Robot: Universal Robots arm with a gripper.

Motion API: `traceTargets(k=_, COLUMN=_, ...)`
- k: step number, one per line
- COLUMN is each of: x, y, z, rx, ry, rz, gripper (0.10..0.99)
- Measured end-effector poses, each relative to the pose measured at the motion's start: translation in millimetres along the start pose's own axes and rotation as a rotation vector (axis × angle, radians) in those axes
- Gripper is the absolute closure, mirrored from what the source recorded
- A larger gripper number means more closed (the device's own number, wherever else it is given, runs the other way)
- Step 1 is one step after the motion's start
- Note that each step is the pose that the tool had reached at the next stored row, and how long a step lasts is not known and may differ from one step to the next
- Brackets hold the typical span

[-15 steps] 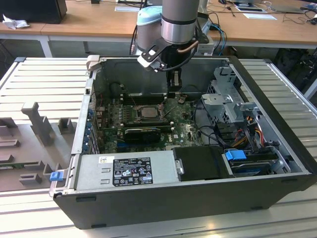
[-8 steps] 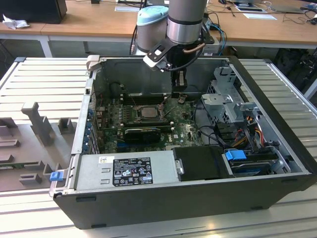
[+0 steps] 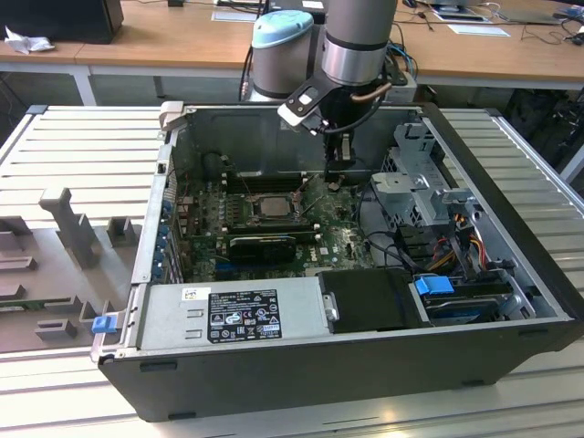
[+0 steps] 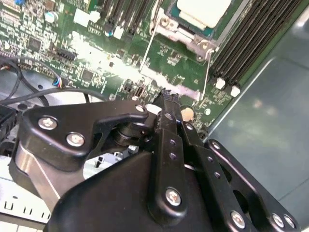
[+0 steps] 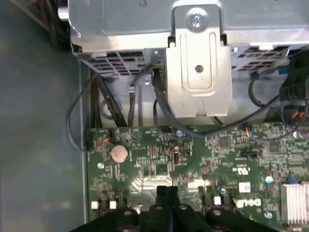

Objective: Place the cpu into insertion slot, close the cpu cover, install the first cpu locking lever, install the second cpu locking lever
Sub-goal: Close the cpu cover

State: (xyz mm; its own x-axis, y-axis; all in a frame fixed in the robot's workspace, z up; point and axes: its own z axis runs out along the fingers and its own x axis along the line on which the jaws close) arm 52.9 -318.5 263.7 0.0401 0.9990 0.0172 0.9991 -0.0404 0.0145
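Cpu (image 4: 205, 10) lies in the insertion slot (image 3: 248, 211); the gripper (image 4: 166, 97), fingers (image 4: 169, 140) pressed together and empty, hovers beside a locking lever (image 4: 208, 72), apparently to push it.

**Inspector:** Arm posture?

**Technician:** The arm (image 3: 359, 32) hangs near vertical in the exterior view. Its last silver-grey section leads down to the dark wrist (image 3: 347, 96), and the tool end points downward.

**Inspector:** Gripper condition?

**Technician:** The black gripper (image 3: 337, 173) extends straight below the wrist, narrow in profile. In the second wrist view its fingers (image 4: 169, 128) run side by side and meet at the tips. The first wrist view shows the fingertips (image 5: 161, 192) pressed together, jaws closed.
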Motion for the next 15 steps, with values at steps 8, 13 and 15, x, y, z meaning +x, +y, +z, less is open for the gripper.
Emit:
traceTargets(k=8, x=-0.1, y=3.5, z=9.4, rx=0.0, ry=0.002, rz=-0.018, gripper=0.98)
traceTargets(k=13, x=-0.3, y=0.4, z=12.6, rx=0.0, ry=0.0027, rz=-0.022, gripper=0.98)
traceTargets(k=15, x=-0.3, y=-0.9, z=12.6, rx=0.0, ry=0.0028, rz=-0.022, gripper=0.98)
